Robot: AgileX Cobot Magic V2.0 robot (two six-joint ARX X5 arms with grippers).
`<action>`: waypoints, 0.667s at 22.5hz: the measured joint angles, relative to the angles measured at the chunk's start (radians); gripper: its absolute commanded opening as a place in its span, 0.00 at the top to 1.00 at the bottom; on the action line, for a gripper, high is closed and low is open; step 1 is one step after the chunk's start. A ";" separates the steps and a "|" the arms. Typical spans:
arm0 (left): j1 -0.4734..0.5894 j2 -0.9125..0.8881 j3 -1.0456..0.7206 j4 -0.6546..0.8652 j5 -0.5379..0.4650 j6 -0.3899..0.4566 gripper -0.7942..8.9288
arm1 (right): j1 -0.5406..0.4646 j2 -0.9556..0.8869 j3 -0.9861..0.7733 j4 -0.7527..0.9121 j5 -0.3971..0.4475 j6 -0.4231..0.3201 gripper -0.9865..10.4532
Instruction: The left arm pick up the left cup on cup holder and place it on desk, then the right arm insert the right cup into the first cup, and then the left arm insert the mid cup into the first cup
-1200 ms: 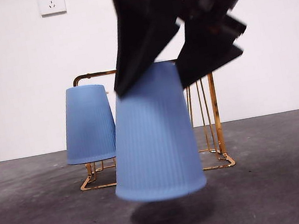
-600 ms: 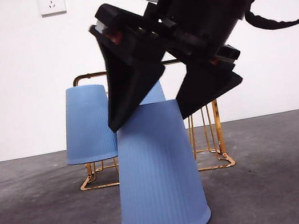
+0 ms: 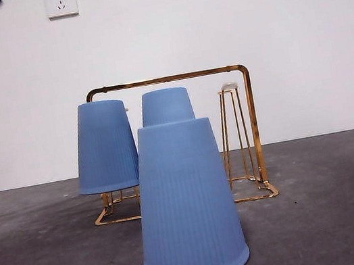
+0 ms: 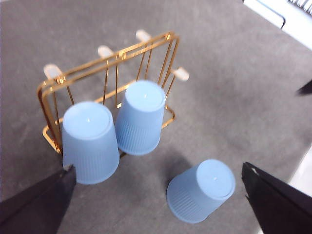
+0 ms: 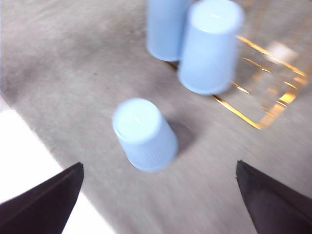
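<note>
- Three blue cups are showing, all upside down: one cup (image 3: 186, 203) is standing alone on the dark grey bench (image 3: 342, 213), low in the centre of the front view, in front of the cup holder (image 3: 253, 126) and apart from it.
- Two more are sitting on the gold wire rack: the left cup (image 3: 104, 147) at centre left of the front view and the mid cup (image 3: 166, 106) peeking out just above the free-standing one.
- One white-tipped peg (image 3: 229, 87) on the rack's right side is standing bare, right of centre in the frame.
- Both arms are hanging high above the scene, showing only as black tips at the front view's top corners.
- Left gripper (image 4: 161, 204) is holding its jaws wide apart, gripping nothing, with the lone cup lying between them in its wrist view.
- Right gripper (image 5: 161, 195) is likewise spreading its jaws wide and empty over the lone cup; that picture is blurred.
- White wall (image 3: 19, 92) is filling the background, carrying a socket (image 3: 60, 1) at the upper left.
</note>
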 measured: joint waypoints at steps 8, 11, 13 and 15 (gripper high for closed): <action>0.000 0.211 0.000 0.058 -0.010 0.045 0.31 | -0.005 -0.192 0.000 -0.032 -0.005 0.008 0.48; 0.003 0.274 0.000 0.063 -0.015 0.050 0.31 | -0.005 -0.228 0.000 -0.053 -0.023 0.025 0.48; 0.007 0.299 0.000 0.063 -0.016 0.054 0.31 | -0.005 -0.256 0.000 -0.089 -0.037 0.037 0.48; 0.008 0.305 0.000 0.068 -0.019 0.055 0.31 | -0.005 -0.285 0.000 -0.127 -0.037 0.052 0.48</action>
